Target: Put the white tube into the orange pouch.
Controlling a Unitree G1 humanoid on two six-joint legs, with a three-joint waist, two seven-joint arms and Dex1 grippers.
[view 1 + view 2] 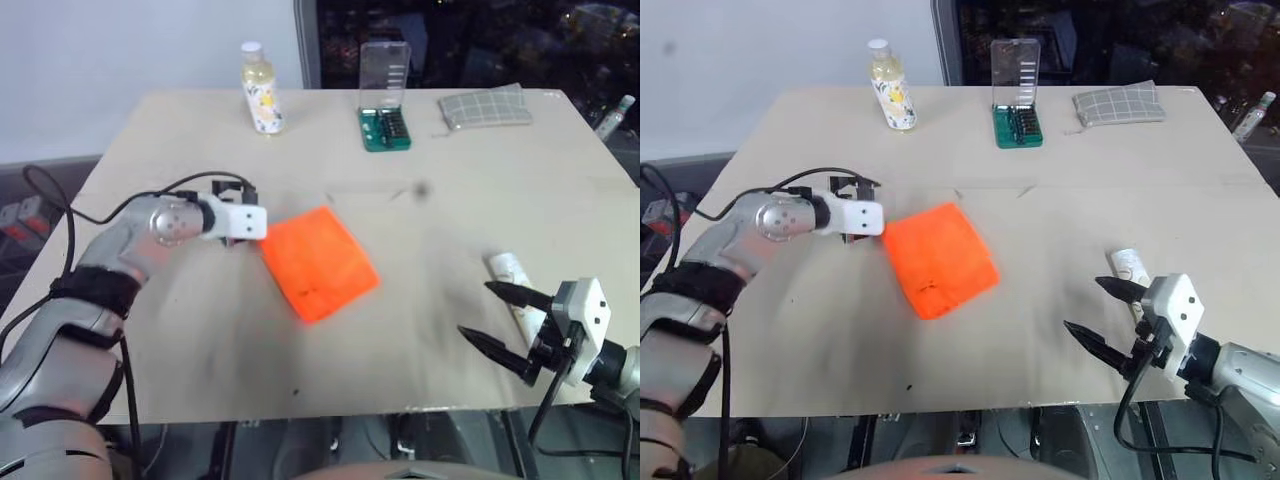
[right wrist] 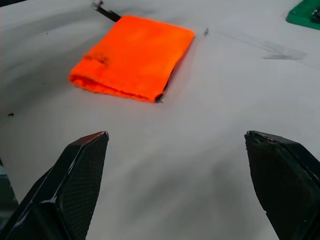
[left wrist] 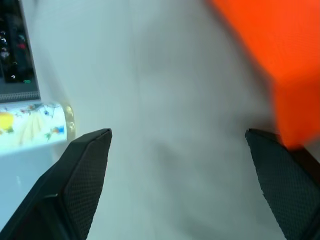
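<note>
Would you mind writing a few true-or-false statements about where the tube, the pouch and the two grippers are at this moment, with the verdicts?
1. The white tube is inside the orange pouch. False: it lies on the table, well apart from the pouch, near the right gripper.
2. The left gripper is open, beside the pouch's edge. True.
3. The right gripper is shut on the tube. False: it is open and holds nothing.
4. A clear bottle stands upright at the far side of the table. True.
5. The grey checked pouch lies on top of the orange pouch. False: it lies at the far right corner.
</note>
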